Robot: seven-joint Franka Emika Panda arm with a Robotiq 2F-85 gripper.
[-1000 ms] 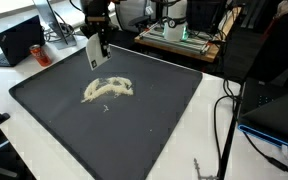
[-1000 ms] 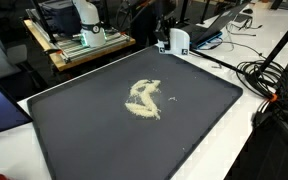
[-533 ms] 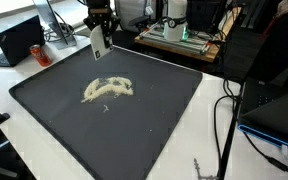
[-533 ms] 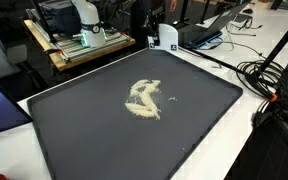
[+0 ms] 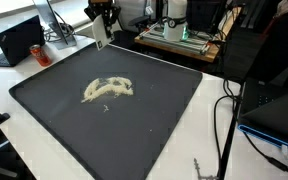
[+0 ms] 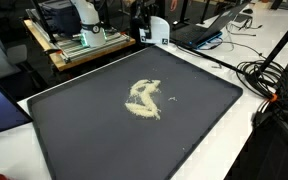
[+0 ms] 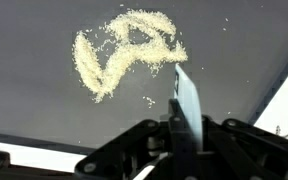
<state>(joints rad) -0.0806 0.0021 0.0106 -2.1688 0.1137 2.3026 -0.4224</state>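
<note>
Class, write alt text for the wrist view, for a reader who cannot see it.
A gripper at the bottom of the frame clamps a thin white card that juts up toward a looping scatter of pale grains on a dark mat. A few stray grains lie beside the scatter, and a white tabletop shows past the mat's right edge.

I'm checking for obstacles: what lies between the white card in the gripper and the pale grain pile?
In the wrist view, only bare dark mat with a few stray grains separates the white card from the grain pile.
</note>
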